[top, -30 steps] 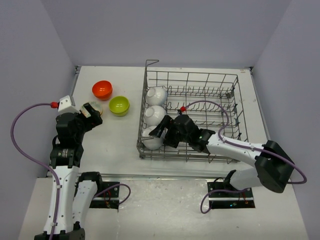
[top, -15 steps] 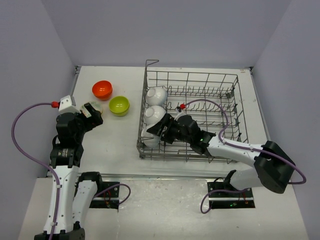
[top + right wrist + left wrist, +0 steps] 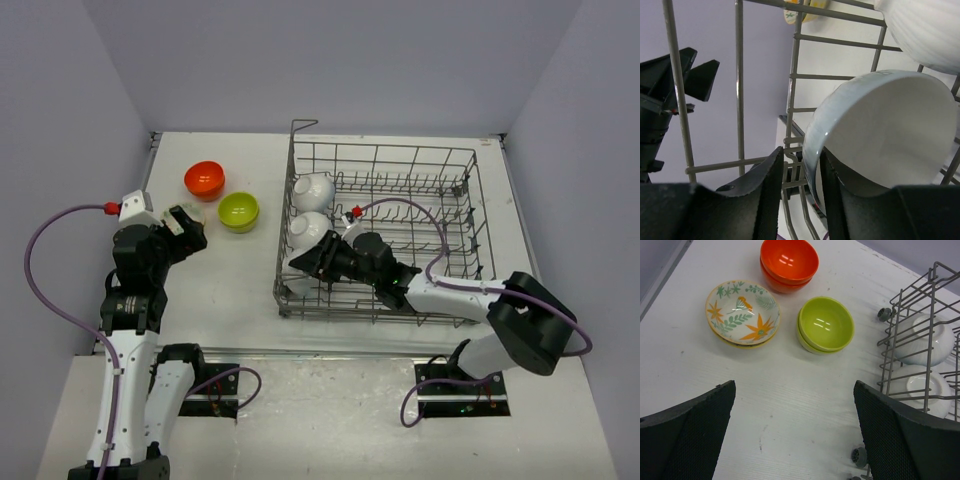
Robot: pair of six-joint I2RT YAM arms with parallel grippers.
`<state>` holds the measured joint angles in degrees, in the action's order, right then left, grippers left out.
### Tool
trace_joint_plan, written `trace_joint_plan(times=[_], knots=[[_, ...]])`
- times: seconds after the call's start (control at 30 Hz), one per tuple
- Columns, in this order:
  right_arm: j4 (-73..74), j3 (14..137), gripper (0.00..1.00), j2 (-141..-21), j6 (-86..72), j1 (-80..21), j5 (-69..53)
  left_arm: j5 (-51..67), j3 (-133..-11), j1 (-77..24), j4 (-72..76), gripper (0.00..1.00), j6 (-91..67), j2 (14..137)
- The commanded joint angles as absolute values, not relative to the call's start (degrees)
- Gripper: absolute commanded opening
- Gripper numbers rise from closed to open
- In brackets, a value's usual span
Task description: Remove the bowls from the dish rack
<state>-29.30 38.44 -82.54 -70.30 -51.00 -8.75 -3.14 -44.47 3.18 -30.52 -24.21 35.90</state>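
Observation:
The grey wire dish rack [image 3: 472, 190] holds three white bowls in its left row [image 3: 312, 187] [image 3: 310, 228] [image 3: 296, 278]. My right gripper [image 3: 306, 262] reaches into the rack's near left corner. In the right wrist view its fingers [image 3: 766, 195] straddle the rim of the nearest white bowl [image 3: 885, 135], one inside and one outside, with a narrow gap left on the outer side. Stacked orange-red bowls [image 3: 789, 262], lime-green bowls [image 3: 826, 322] and patterned cream bowls [image 3: 742, 312] sit on the table. My left gripper [image 3: 795, 440] hangs wide open above bare table near them.
The rack's upright tines and side wires [image 3: 740, 100] crowd round my right fingers. A second white bowl [image 3: 925, 35] stands just behind the one they straddle. The rack's small grey wheels [image 3: 858, 457] sit close to my left gripper's right finger. Walls enclose the table on three sides.
My right gripper has shifted a little left and turned at the nearest white bowl, and its jaws have narrowed round the rim. The left arm has stayed put.

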Motion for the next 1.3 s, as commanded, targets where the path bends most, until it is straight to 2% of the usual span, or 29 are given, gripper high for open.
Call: trace_joint_plan(times=[0.0, 0.13, 0.27, 0.5, 0.53, 0.57, 0.7, 1.27], knots=[[-36.12, 38.14, 0.35, -83.14, -69.70, -51.15, -10.11, -2.11, -45.88, 2.81, -28.74, 1.00, -22.50, 35.95], [-37.35, 37.09, 0.27, -82.71, -70.14, -51.15, -9.84, -2.20, -45.88, 2.81, -28.65, 1.00, -22.50, 36.04], [-37.53, 36.91, 0.03, -82.70, -69.61, -51.24, -9.93, -2.11, -45.97, 2.72, -28.74, 1.00, -22.41, 36.12], [-29.72, 41.39, 0.10, -86.66, -69.87, -51.33, -12.74, -2.02, -45.97, 2.72, -28.65, 1.00, -22.41, 36.21], [-30.06, 41.22, 0.08, -87.27, -69.87, -51.24, -12.83, -2.02, -45.97, 2.72, -28.74, 1.00, -22.41, 36.21], [-31.71, 40.18, 0.00, -87.45, -70.57, -51.24, -13.09, -2.02, -46.05, 2.72, -28.65, 1.00, -22.41, 36.12], [-34.19, 38.50, 0.00, -86.14, -71.63, -51.24, -12.83, -2.11, -45.97, 2.72, -28.65, 1.00, -22.41, 36.30], [-39.65, 34.10, 0.00, -66.81, -58.63, -48.96, -8.09, -0.27, -48.95, 2.81, -29.00, 1.00, -23.29, 36.04]])
